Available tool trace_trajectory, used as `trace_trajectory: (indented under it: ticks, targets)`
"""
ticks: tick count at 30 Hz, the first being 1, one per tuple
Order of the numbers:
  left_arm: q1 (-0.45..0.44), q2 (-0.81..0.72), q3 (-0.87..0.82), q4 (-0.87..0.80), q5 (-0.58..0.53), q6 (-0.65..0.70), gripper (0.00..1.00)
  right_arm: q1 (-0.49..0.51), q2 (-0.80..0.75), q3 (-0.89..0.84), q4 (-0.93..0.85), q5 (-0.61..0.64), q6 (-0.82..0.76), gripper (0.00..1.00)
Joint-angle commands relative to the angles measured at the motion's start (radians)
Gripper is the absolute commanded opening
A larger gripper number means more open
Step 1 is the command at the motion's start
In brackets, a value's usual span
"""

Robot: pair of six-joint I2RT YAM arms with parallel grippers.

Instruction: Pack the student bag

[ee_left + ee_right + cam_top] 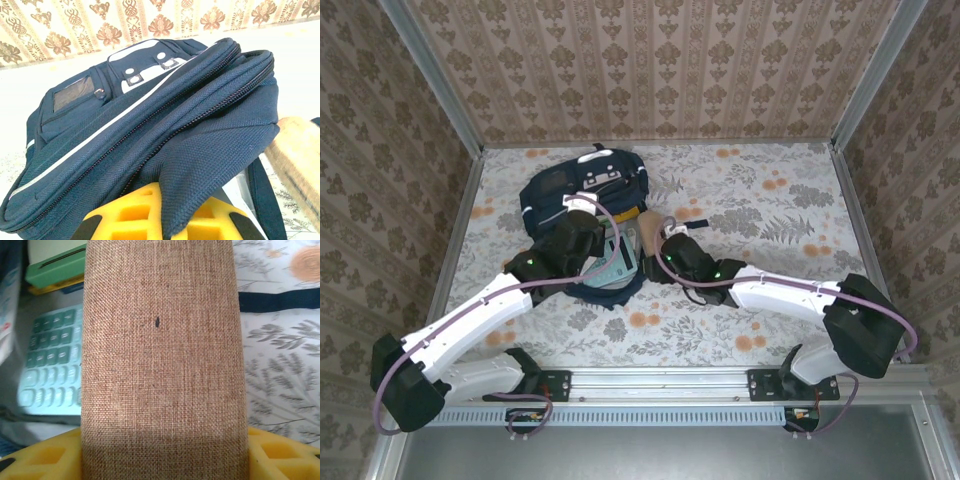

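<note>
While the left fingers [131, 210] pinch a fold of the student bag [568, 190] at its mouth, the right fingers [40, 456] clamp the near end of a tan woven case [160, 365] just beside that opening.

The navy backpack lies flat on the floral surface [770, 200], left of centre, with its opening turned toward the arms; a pale green calculator [50, 365] and a green-edged book [55, 271] lie in the gap. The likeliest trouble is the pinched fabric slipping free, which would drop the flap over the mouth and block the case. Gripped at one end only, the case could also swivel, snag the zipper edge, or ride up on the calculator. A hard push might slide the whole bag away.
</note>
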Motion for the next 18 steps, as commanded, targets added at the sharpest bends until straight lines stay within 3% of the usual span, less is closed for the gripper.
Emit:
trace_trajectory:
  ticks: [1,18]
  targets:
    - [-0.002,-0.03,0.054,0.087,0.018,-0.003,0.0,0.02,0.054,0.052,0.049,-0.021,0.014,0.45]
    - [-0.016,-0.074,0.023,0.081,0.092,0.017,0.0,-0.067,0.418,0.415,0.07,-0.043,-0.017,0.47]
